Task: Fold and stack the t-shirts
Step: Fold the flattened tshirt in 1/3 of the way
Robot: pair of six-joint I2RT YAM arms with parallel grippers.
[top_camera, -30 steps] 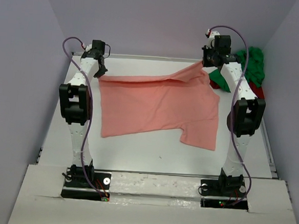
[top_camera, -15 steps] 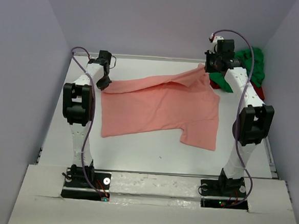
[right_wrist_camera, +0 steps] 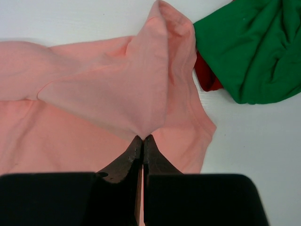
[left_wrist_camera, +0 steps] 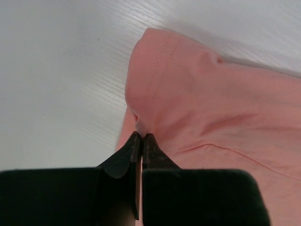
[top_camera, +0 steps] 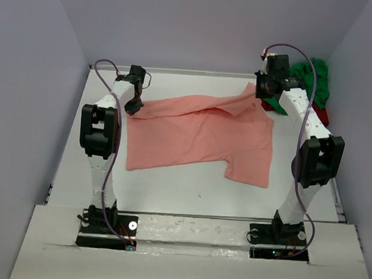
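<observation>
Overhead, the salmon pink t-shirt [top_camera: 199, 137] lies spread on the white table [top_camera: 170, 189], its body flat and one sleeve pointing toward the near right. Two points along its far edge are raised off the surface. The left gripper [top_camera: 133, 105] has the far left corner, and the right gripper [top_camera: 260, 93] has the far right part, where the cloth rises into a peak. The bright green t-shirt [top_camera: 313, 78] lies crumpled at the far right corner of the table, just beside the right gripper. A red cloth [top_camera: 322, 115] shows at its near edge.

Left wrist view: the two black fingers [left_wrist_camera: 124, 157] are pressed together, pinching a fold of the salmon pink t-shirt. Above the fingertips the cloth bulges into a rounded corner with a stitched hem line running along it. The rest of the garment extends to the right. Bare white table fills the left side of the view.

Right wrist view: the fingers [right_wrist_camera: 123, 160] are pressed together on a pinch of salmon pink cloth. From that pinch the fabric fans upward into a folded peak, while the flat body of the garment lies below and to the left. The bright green t-shirt occupies the upper right, bunched in folds, just beside the peak. The red cloth shows as a small patch between the green folds and the pink edge.
</observation>
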